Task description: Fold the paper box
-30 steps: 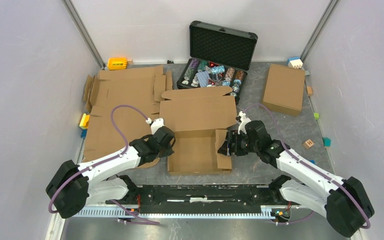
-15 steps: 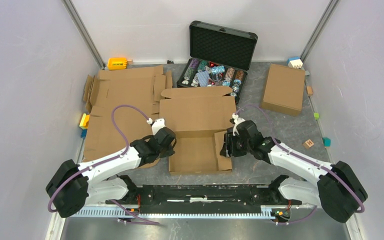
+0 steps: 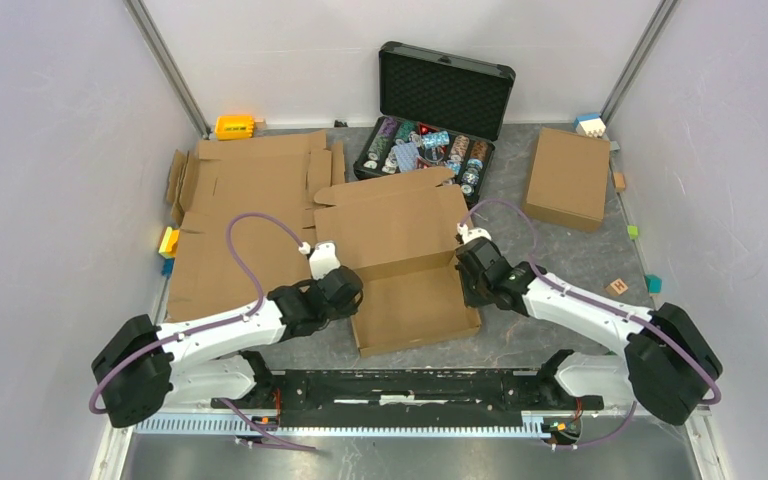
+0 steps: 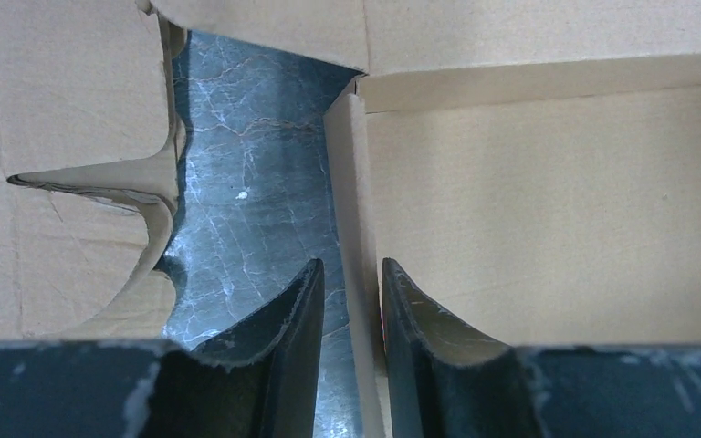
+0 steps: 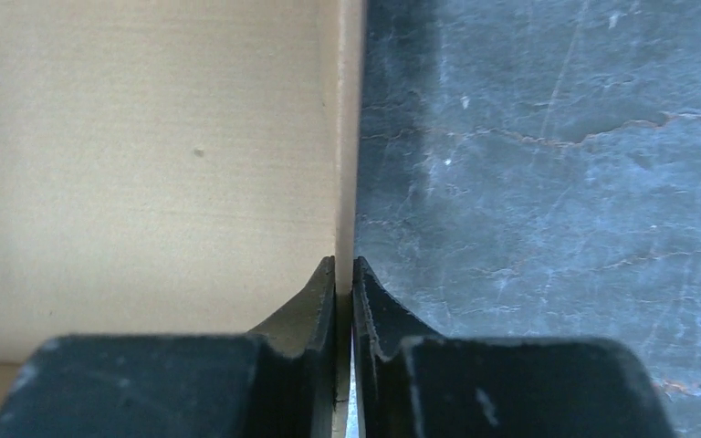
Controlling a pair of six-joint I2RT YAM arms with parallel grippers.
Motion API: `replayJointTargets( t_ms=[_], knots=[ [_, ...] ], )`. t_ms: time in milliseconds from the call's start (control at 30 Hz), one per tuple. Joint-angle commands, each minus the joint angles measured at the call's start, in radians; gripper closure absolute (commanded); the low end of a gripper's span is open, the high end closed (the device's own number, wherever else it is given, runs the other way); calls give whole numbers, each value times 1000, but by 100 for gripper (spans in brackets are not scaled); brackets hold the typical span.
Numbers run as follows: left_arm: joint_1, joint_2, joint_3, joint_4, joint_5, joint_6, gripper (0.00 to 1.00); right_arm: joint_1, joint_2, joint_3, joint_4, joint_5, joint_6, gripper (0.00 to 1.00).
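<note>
1. Closest to you, the paper box [image 3: 415, 310] lies on the dark table [image 3: 560, 260] right in front of the arms. It sits a bit crooked. Its shallow tray part faces up, and each of your grippers is at one short side of it.
2. Your left gripper [image 4: 351, 269] has its fingers a little apart, one on each side of the left wall [image 4: 358, 182]. The wall stands in the gap. You can see table between it and the outer finger, so I think it is not squeezed yet.
3. Your right gripper [image 5: 345, 266] has its fingers pressed together on the thin edge of the right wall [image 5: 347, 137].
4. The box looks light and thin. It should stay stiff on the flat parts and bend easily at the creases. It will likely slide if you push only one side, and a hard squeeze could dent it. Hold each wall near its middle and lift both sides together.
5. Behind the tray, the big lid flap [image 3: 400, 225] lies open, reaching toward the black case [image 3: 445, 95]. It is not folded over yet.
6. Farthest away are flat cardboard sheets [image 3: 245, 190] on the left and a closed brown box [image 3: 567, 178] on the right.
</note>
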Motion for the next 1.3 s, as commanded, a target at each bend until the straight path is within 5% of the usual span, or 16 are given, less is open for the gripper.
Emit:
replayJointTargets(
  t_ms=[0,133,267,367,767,1033,1267],
  knots=[
    [-20,2,28,-12,-110,-61,63,23,45,59,-73,188,-22,94],
    [-25,14,24,-12,-113,-57,63,49,77,75,-95,262,-14,99],
    [-30,31,23,-10,-110,-55,66,52,101,76,-71,260,-28,64],
    [-31,40,21,-10,-112,-51,67,52,116,81,-48,270,-40,56],
    [-31,36,26,-12,-122,3,73,51,206,159,12,249,-86,54],
    [-32,62,37,-9,-119,21,79,51,245,186,49,224,-124,42],
    [-32,63,48,-25,-127,25,84,49,259,208,41,230,-153,53]
  ],
)
